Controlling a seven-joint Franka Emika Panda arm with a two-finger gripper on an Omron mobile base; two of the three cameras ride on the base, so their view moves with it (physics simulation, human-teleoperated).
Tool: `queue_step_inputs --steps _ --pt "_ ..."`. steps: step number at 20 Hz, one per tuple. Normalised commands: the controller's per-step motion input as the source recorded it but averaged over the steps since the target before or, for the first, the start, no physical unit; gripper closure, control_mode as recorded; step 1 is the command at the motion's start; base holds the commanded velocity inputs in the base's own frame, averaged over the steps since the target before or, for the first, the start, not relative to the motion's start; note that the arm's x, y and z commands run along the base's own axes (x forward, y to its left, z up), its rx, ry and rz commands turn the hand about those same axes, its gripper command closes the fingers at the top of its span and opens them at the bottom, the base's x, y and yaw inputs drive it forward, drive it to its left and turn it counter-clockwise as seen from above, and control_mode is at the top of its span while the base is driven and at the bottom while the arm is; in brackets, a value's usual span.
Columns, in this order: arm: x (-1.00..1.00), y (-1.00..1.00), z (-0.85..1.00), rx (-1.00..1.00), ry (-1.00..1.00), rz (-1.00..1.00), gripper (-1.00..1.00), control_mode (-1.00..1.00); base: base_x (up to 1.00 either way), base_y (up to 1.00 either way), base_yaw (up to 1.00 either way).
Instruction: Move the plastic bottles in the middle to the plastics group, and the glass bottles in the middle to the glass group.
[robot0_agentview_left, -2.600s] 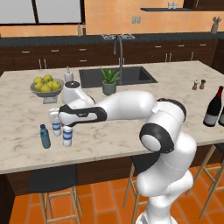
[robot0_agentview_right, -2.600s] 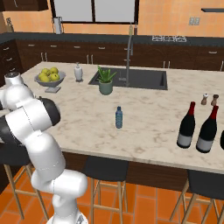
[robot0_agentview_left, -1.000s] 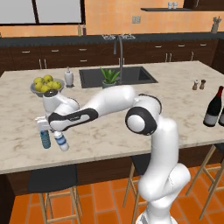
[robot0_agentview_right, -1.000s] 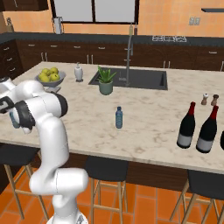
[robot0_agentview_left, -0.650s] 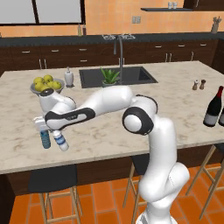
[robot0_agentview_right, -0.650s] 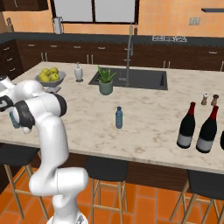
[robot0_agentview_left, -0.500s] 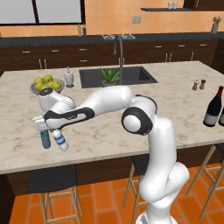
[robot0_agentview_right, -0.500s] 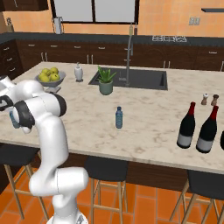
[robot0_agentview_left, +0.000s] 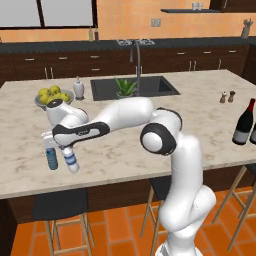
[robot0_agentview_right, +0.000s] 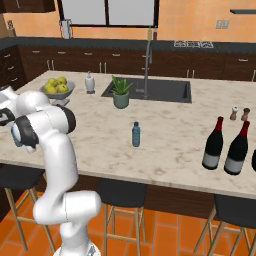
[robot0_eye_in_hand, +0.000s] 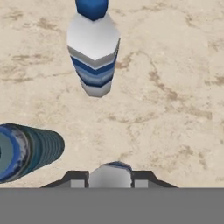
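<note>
My gripper (robot0_agentview_left: 64, 150) hangs at the far left of the island, shut on a clear plastic bottle (robot0_agentview_left: 71, 161) with a blue label, which tilts just over the counter. In the hand view the top of this bottle (robot0_eye_in_hand: 110, 174) sits between my fingertips (robot0_eye_in_hand: 78, 178). The plastics group is right beside it: a blue-tinted bottle (robot0_agentview_left: 51, 159) to the left, seen also as the blue-tinted bottle (robot0_eye_in_hand: 26, 151), and a clear blue-labelled bottle (robot0_eye_in_hand: 93, 52) ahead. Another blue-tinted plastic bottle (robot0_agentview_right: 136, 134) stands mid-counter. Tall dark glass bottles (robot0_agentview_right: 214, 145) (robot0_agentview_right: 237, 148) stand at the right end.
A fruit bowl (robot0_agentview_left: 52, 95), a white soap dispenser (robot0_agentview_left: 78, 88), a potted plant (robot0_agentview_left: 126, 87) and the sink (robot0_agentview_left: 135, 86) with its tap lie behind my arm. Salt and pepper shakers (robot0_agentview_left: 227, 96) stand far right. The counter's front edge runs close below the bottles.
Since the earliest frames my arm has swung left with the clear bottle, which now tilts beside the group. Over the last second it has barely moved.
</note>
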Motion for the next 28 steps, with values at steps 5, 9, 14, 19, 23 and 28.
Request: queue_step_inputs --steps 5,9,14,19,23,28 --pt "-0.18 -0.38 -0.29 0.00 0.00 0.00 1.00 -1.00 0.00 0.00 0.00" --pt "-0.13 -0.15 -0.34 0.00 0.00 0.00 1.00 -1.00 0.00 0.00 0.00" --pt "0.00 -0.03 -0.16 0.01 0.00 0.00 -1.00 -1.00 0.00 0.00 0.00" --pt "0.00 0.00 0.08 0.05 0.00 0.00 -1.00 -1.00 0.00 0.00 0.00" --pt "-0.08 -0.10 0.24 0.07 0.00 0.00 -1.00 -1.00 0.00 0.00 0.00" --pt "0.00 -0.60 0.34 0.01 -0.16 0.00 -1.00 -1.00 0.00 0.00 0.00"
